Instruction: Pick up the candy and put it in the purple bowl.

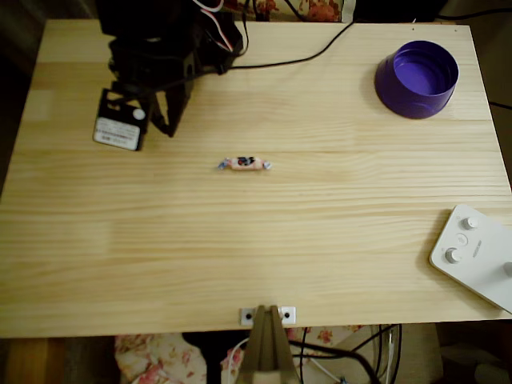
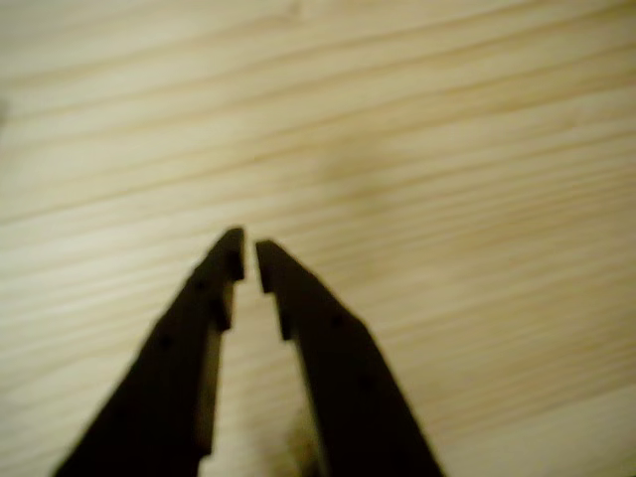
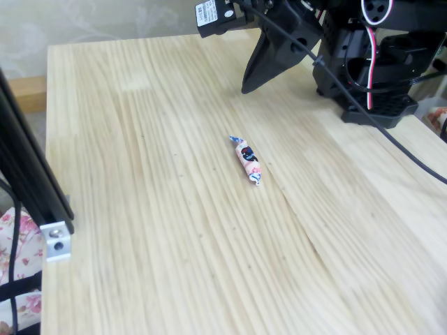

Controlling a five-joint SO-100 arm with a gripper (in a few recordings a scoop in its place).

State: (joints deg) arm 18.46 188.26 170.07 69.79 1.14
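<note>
Black fingers of the gripper (image 2: 248,260) are sitting nearly closed with only a thin slit between the tips, gripping nothing, hovering over bare table (image 1: 240,248). In the overhead view, the candy (image 1: 243,164) is lying at the gripper's four o'clock, well apart, and the purple bowl (image 1: 417,78) is standing far off toward three o'clock.

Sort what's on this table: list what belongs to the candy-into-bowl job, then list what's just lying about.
For the job:
- candy, loose mid-table
- purple bowl, at the far right corner in the overhead view
- gripper, nearly shut on nothing, short of the candy

Lying about:
- white button box, at the right edge
- black cable
</note>
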